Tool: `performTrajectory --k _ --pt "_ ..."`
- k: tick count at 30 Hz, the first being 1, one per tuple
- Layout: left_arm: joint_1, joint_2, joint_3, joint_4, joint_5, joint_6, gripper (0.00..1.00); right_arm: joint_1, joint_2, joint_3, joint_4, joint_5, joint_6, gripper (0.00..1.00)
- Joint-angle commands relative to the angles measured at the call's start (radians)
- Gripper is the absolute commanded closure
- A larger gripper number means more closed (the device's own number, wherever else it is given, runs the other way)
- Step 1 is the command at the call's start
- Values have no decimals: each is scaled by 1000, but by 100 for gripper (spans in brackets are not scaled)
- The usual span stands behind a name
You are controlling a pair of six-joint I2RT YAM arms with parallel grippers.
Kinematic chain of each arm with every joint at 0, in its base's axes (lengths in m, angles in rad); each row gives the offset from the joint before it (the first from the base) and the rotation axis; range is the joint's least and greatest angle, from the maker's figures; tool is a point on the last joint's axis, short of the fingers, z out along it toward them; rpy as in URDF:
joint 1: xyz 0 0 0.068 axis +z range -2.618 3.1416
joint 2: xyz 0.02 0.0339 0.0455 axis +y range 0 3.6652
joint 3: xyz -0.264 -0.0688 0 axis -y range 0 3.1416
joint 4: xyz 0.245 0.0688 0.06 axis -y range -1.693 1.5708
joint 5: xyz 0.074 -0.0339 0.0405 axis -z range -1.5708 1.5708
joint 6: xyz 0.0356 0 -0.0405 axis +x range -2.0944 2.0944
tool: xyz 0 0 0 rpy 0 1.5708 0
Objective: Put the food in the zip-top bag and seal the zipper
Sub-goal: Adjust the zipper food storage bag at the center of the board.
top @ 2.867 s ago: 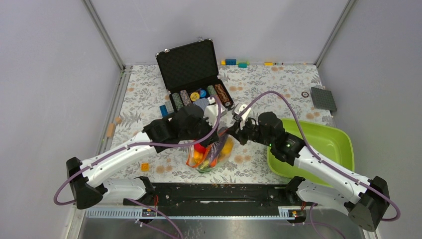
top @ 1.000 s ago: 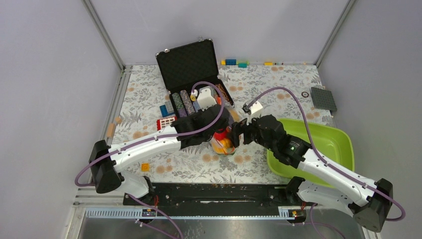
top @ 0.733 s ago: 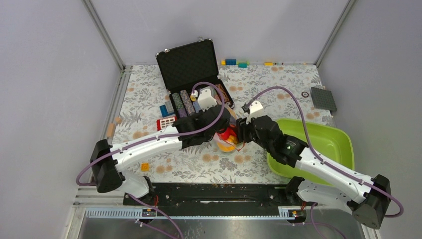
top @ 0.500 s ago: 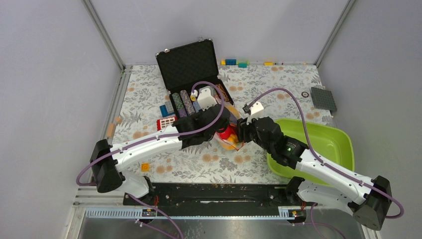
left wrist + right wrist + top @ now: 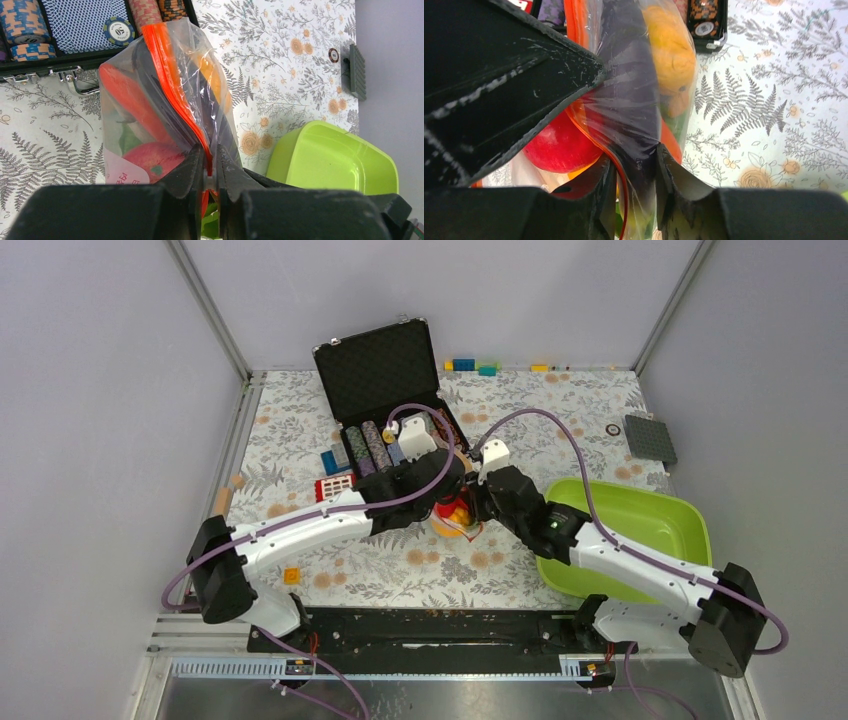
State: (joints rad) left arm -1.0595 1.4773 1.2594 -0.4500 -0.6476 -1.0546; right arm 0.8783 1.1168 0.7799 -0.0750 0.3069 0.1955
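"How did the bag look?"

"The bag point(image 5: 165, 100) was clear, crinkled and bulging. Its zipper point(image 5: 167, 65) was a thin orange-red strip running past my left gripper point(image 5: 210, 172) toward the chips point(image 5: 22, 22). Through the plastic I saw the red apple point(image 5: 150, 160), the carrot point(image 5: 127, 102) and a bit of lettuce point(image 5: 129, 142). The right wrist view added a yellow-orange pepper point(image 5: 671, 50) and the dark eggplant point(image 5: 629, 85)."

"And where was it?"

"Between my two grippers, over the flowered table point(image 5: 290, 75). It was just in front of the open case point(image 5: 40, 67) and left of the green tray point(image 5: 325, 160)."

"Your fingers?"

"The left pair were pinched tight on the zipper partway along it. My right gripper point(image 5: 631, 170) had a finger on each side of the bag, with plastic and eggplant filling the gap (clamping or only touching, I couldn't tell)."

"What was hard to see?"

"From above, my arms covered nearly all of the bag (only a spot of red and yellow showed). I couldn't tell whether its bottom rested on the table. I couldn't tell either whether the zipper was pressed shut along its length. In the right wrist view my left gripper's black body blocked the upper left, and the food beneath the apple was only a blur of colour."
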Motion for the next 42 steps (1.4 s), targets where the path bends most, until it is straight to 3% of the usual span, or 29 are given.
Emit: performTrajectory --k 1,13,19,21,24,26,31,37,42 --pt "-27 -19 6 111 60 -19 100 -4 92 -7 -184 70 98 100" --pt "-26 -44 -56 157 67 -30 100 -6 320 26 -271 98 205 100" --pt "-25 -88 -96 181 64 -29 100 -6 251 36 -242 56 169 99" --pt "-25 -100 -104 197 64 -15 100 -6 173 33 -220 22 128 88" --pt "-25 -125 -113 209 59 4 100 -6 30 -8 -127 -80 59 56" --pt "-25 -139 -119 215 51 5 100 -6 -54 -40 -59 -161 32 45" --pt "-26 -157 -124 235 63 -6 100 -6 -159 -68 36 -300 -12 25" --pt "-26 -133 -108 224 114 -37 100 -6 -148 -55 64 -300 4 3" --pt "-28 -114 -104 220 146 -68 100 -6 -138 -65 124 -203 63 0"
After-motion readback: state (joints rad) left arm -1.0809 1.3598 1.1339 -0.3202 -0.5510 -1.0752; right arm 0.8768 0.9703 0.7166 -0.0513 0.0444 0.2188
